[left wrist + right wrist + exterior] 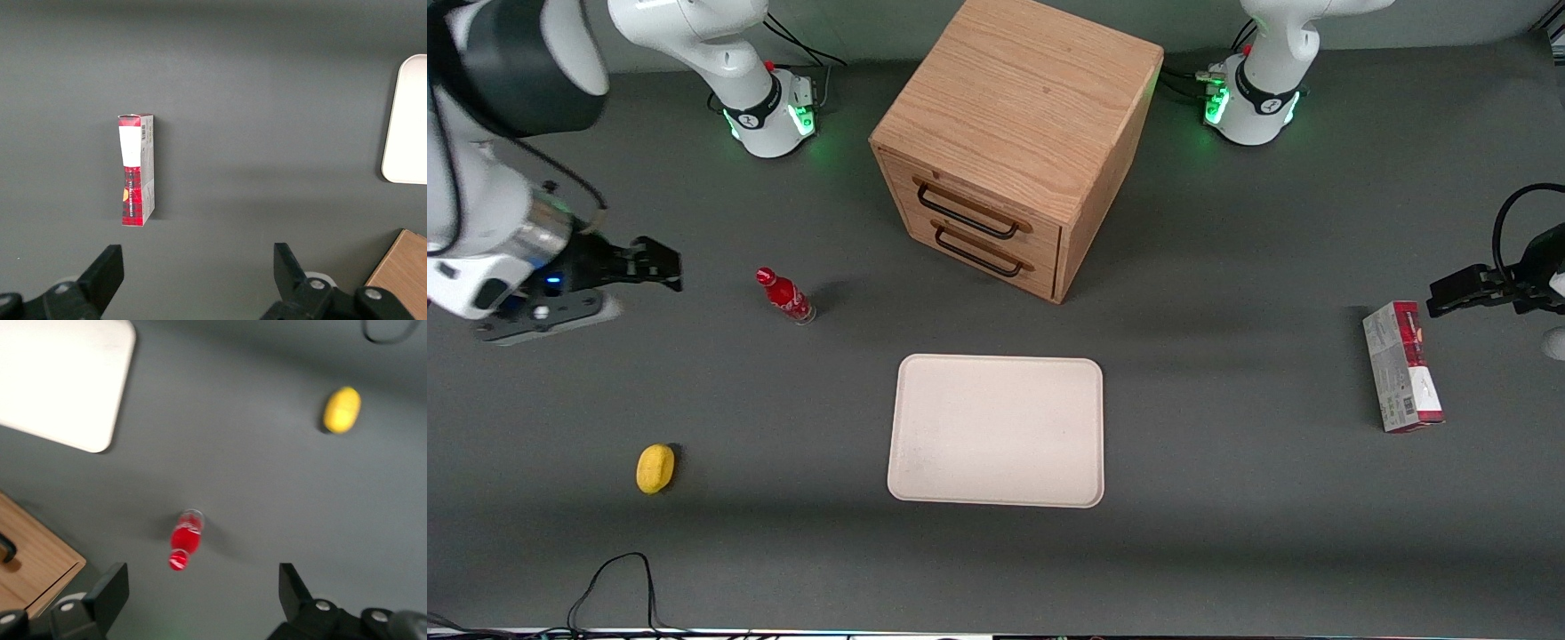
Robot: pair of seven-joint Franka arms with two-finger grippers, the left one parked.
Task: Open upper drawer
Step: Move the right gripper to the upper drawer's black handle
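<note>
The light oak cabinet stands at the back middle of the table. Its upper drawer is closed, with a long black wire handle; the like lower drawer sits below it, also closed. My right gripper hovers above the table toward the working arm's end, well away from the cabinet, open and empty. In the right wrist view the gripper has its fingers wide apart above a red bottle, and a corner of the cabinet shows.
A red bottle stands between the gripper and the cabinet. A white tray lies nearer the front camera than the cabinet. A yellow lemon lies near the front edge. A red and white box lies toward the parked arm's end.
</note>
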